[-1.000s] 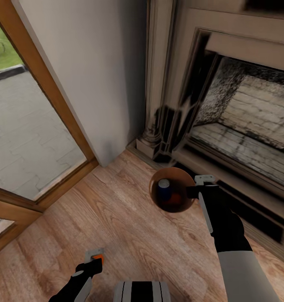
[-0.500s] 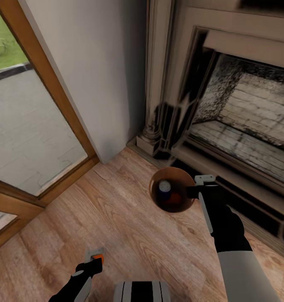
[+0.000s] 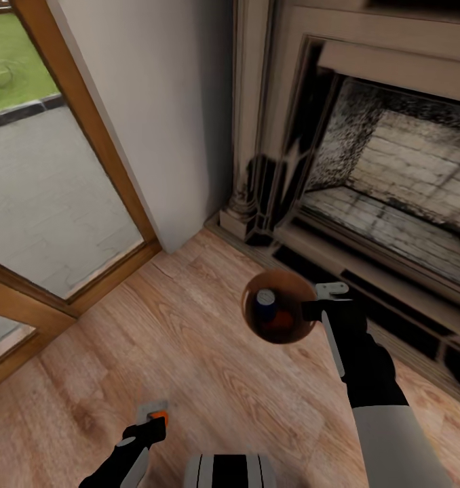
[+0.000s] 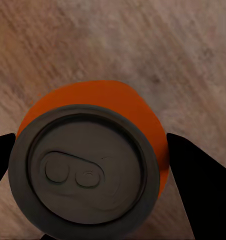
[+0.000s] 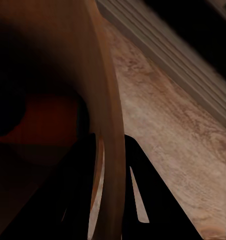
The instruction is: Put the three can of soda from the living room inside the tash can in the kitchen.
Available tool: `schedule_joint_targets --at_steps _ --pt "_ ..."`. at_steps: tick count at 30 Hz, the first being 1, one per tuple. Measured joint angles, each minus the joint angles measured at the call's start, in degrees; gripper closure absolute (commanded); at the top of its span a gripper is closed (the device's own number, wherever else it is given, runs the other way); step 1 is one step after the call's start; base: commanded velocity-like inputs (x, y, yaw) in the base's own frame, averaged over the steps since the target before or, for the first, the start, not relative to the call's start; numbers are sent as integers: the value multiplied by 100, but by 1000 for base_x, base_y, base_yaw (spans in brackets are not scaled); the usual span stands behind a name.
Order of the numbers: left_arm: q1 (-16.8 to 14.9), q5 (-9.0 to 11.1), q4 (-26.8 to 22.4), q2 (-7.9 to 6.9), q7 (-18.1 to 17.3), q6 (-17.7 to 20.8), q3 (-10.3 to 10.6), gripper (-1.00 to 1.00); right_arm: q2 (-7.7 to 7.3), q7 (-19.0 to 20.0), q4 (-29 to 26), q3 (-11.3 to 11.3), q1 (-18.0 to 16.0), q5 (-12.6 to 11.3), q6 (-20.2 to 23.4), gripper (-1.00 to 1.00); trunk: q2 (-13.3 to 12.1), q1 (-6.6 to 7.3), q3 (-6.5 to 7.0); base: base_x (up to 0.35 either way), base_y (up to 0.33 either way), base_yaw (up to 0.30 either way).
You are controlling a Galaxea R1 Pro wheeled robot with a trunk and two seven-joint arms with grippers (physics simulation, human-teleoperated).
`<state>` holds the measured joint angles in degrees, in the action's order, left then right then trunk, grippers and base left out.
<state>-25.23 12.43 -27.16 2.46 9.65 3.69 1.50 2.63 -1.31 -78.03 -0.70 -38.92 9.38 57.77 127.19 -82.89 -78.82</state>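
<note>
My right gripper [image 3: 314,310] is shut on the rim of the copper-brown trash can [image 3: 279,280], holding it up over the wood floor by the fireplace. Inside the can stands a dark blue soda can [image 3: 264,302] with a silvery top and an orange soda can [image 3: 284,320] lies on its side. In the right wrist view the trash can wall [image 5: 105,115] passes between the fingers [image 5: 143,200], with the orange can [image 5: 43,122] inside. My left gripper [image 3: 157,416] is shut on another orange soda can [image 3: 160,415], low in the head view. The left wrist view shows that can [image 4: 88,162] from the top between the dark fingers [image 4: 200,170].
A carved fireplace surround [image 3: 264,196] with a brick firebox [image 3: 406,176] stands just ahead and to the right. A white wall [image 3: 162,108] and a wood-framed glass door [image 3: 60,203] lie to the left. Light wood floor [image 3: 203,352] spreads beneath both arms.
The whole head view has shifted: fireplace, wall and door have slid a little, so the camera has moved. Both grippers keep their holds and their places in the view.
</note>
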Motion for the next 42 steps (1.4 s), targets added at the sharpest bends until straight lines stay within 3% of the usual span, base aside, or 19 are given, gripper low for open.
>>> schedule_joint_targets --at_steps 13,26,42 --pt "0 0 -1 0 1 -3 0 100 0 -1 0 -1 0 3 0 100 0 0 0 -43 -6 0" --pt "0 -4 -2 0 -2 0 0 100 0 -4 0 -3 -1 -15 0 100 -520 285 239 0 0 0" --pt "0 0 -4 0 -2 0 0 100 0 0 -1 -12 -1 -7 0 100 -1161 636 666 0 0 0"
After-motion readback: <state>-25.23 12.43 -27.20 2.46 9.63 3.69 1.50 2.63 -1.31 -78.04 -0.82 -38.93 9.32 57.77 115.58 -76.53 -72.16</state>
